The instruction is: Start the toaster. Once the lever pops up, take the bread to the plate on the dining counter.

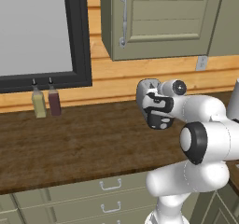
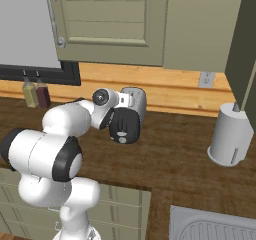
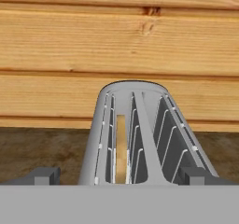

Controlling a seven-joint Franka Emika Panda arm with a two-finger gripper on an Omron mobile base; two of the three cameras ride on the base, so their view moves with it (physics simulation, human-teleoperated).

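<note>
The light-grey toaster [image 3: 135,134] stands on the wood counter against the plank wall, its two slots running away from me. A pale tan bread [image 3: 121,148] slice stands on edge in the left slot. My gripper [image 3: 120,175] hovers open over the toaster's near end, one fingertip [image 3: 44,175] on each side, holding nothing. In the base views the toaster [image 2: 138,100] [image 1: 146,88] sits behind my hand, its black end panel [image 2: 123,126] facing the arm. The plate and the dining counter are out of view.
Two bottles [image 1: 39,104] [image 1: 54,101] stand at the wall under the window, left of the toaster. A paper towel roll [image 2: 230,136] stands to the right, with a sink [image 2: 210,229] at the front right. Wall cabinets [image 2: 115,19] hang overhead.
</note>
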